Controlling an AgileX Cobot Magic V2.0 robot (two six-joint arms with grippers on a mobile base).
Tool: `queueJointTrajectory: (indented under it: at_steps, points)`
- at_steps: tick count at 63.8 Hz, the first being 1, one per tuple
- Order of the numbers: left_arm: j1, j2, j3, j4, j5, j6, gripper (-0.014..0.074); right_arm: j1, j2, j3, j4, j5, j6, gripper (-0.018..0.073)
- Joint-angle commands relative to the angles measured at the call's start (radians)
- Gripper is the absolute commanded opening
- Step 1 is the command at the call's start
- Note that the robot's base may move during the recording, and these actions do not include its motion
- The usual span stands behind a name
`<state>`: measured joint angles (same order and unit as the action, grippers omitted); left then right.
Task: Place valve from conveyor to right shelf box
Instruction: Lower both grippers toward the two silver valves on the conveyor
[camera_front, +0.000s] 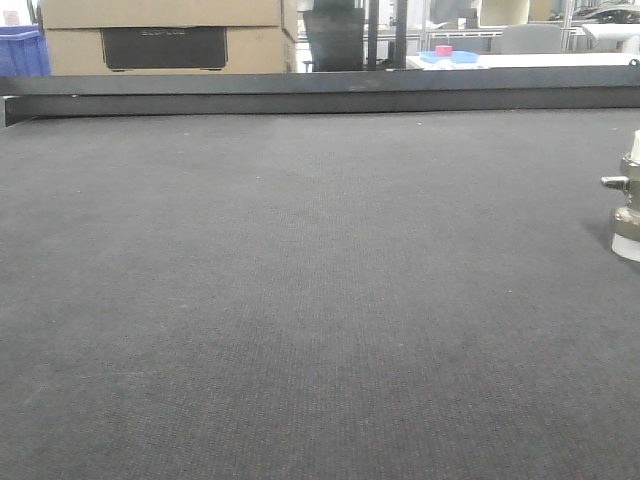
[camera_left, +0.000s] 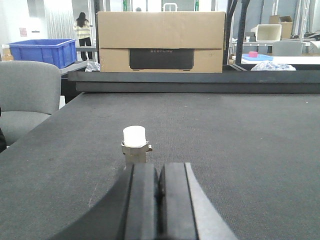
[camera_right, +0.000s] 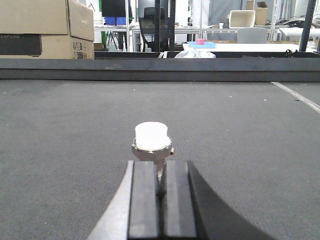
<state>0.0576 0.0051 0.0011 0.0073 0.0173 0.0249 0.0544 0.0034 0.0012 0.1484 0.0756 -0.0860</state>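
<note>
The wide dark grey woven-textured conveyor worktop (camera_front: 300, 300) fills the front view, edged on its far side by a long black metal rail (camera_front: 320, 95). At the far right edge of that view a small dull grey-metal valve (camera_front: 628, 215) with a whitish top and whitish base stands upright on the conveyor worktop, its thin stem sticking out to the left. It is partly cut off by the frame.

In the left wrist view the black left fingers (camera_left: 142, 205) are drawn together with only a dark seam between them, and they hold nothing. A valve (camera_left: 135, 145) stands upright just beyond their tips, slightly left of the seam. Whether the tips touch it cannot be told.

In the right wrist view the black right fingers (camera_right: 144, 200) are likewise closed to a thin slit. A valve (camera_right: 151, 145) stands upright just past them, and its stem points back towards the slit and seems to reach into it. Whether the fingers pinch the stem cannot be told.

Whether the three views show one valve or several cannot be told either.

Beyond the rail sits a large brown cardboard box (camera_left: 160, 40) with a dark panel. Left of it are a blue plastic crate (camera_left: 42, 50) and — nearer, beside the conveyor worktop — a grey chair (camera_left: 27, 95).
</note>
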Motion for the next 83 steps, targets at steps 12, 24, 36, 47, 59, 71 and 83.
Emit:
queueJointTrajectory:
  at_steps: [12,24,36,47,59,71,83]
  points:
    - [0.001,-0.005,-0.001,-0.007,-0.017,0.0,-0.0111,0.001,-0.003,-0.001,-0.002,-0.024,-0.002,-0.0162]
    - [0.001,-0.005,-0.001,-0.007,-0.017,0.0,-0.0111,0.001,-0.003,-0.001,-0.002,-0.024,-0.002,-0.0162]
    - [0.002,-0.005,-0.001,-0.007,-0.053,0.0,-0.0111,0.001,-0.003,-0.001,-0.004,-0.041,-0.002,-0.0162]
    - [0.002,-0.005,-0.001,-0.007,-0.073,0.0,-0.0111,0.001,-0.003,-0.001,-0.004,-0.069,-0.002,-0.0162]
    - [0.002,-0.005,-0.001,-0.007,-0.213,0.0,-0.0111,0.001,-0.003,-0.001,0.006,-0.239,-0.002,-0.0162]
    - [0.002,-0.005,-0.183,0.044,-0.058,0.0,-0.0111,0.001,-0.003,-0.177,0.04,-0.084,-0.002,-0.0162]
    - [0.002,0.136,-0.422,0.088,0.18,0.0,0.0059,0.001,0.068,-0.392,0.04,0.063,-0.002,0.0]
